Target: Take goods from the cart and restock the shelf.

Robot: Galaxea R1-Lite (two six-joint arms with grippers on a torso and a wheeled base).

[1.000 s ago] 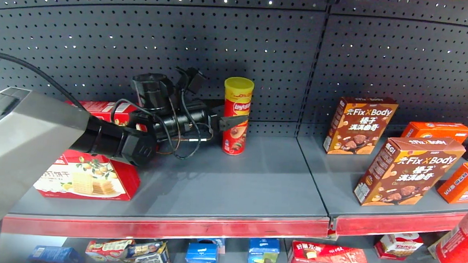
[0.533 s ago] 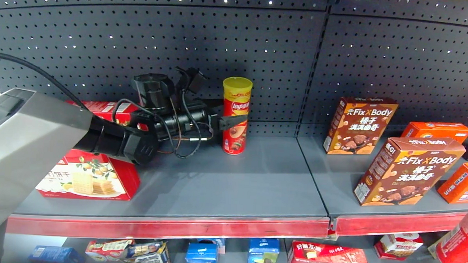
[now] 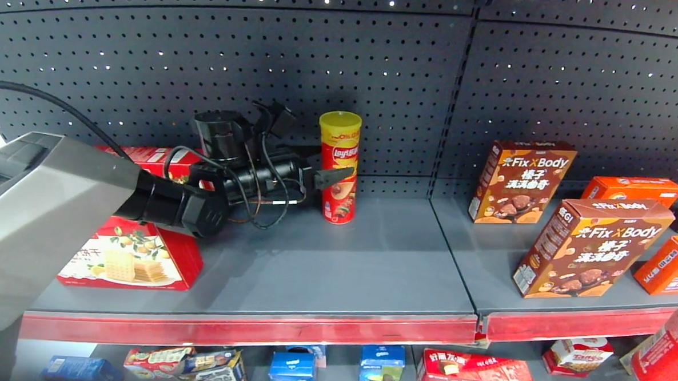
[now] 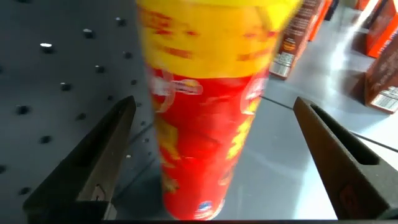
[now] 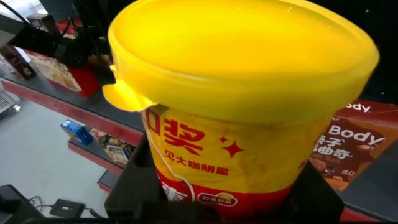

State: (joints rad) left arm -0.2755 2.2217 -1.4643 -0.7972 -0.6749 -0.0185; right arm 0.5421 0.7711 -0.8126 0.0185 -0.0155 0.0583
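Left gripper (image 3: 338,177) is spread wide around the chip can (image 3: 339,142), one finger on each side with a gap showing at both. Its arm stretches level across the upper shelf (image 3: 370,260) from the left, passing above the red cracker box (image 3: 135,262). The can stands upright on the shelf, near the pegboard (image 3: 322,58) at its back, while the right gripper (image 5: 227,190) sits low at the right, clamped on a yellow-lidded tub (image 5: 242,81).

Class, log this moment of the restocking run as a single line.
left gripper: jaws open either side of upright chip can on shelf | right gripper: jaws shut on yellow-lidded tub
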